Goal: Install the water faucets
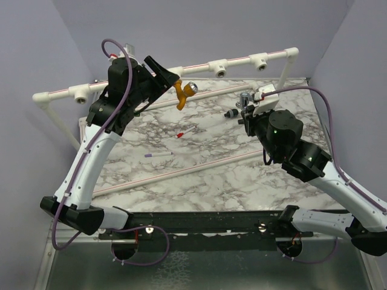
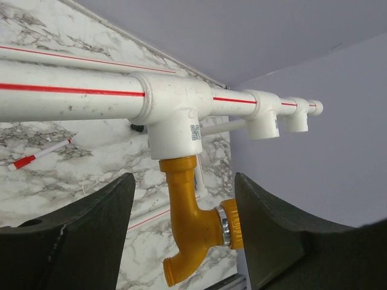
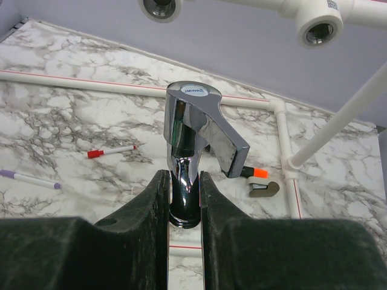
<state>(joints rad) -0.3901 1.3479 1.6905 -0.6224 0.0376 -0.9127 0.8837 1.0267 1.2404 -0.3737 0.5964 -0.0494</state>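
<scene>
A mustard-orange faucet [image 1: 184, 92] with a silver-ringed knob hangs by its neck from a white tee joint [image 2: 172, 112] on the raised pipe [image 1: 199, 65]. My left gripper [image 2: 184, 181] stands open around this faucet [image 2: 190, 223]. Its left finger is clear of the body and its right finger is at the knob. In the top view the left gripper [image 1: 169, 78] sits just left of the faucet. My right gripper [image 3: 183, 181] is shut on the stem of a grey chrome faucet [image 3: 196, 127]. It holds the faucet upright above the table at the right [image 1: 245, 99].
Two empty tee sockets [image 3: 161, 7] [image 3: 318, 27] face the right gripper from the pipe above. A red-tipped pen [image 1: 184, 132] and a purple-tipped pen [image 1: 157, 154] lie on the marble. A grey clip [image 3: 265, 188] and thin white pipes [image 1: 181, 172] lie there too.
</scene>
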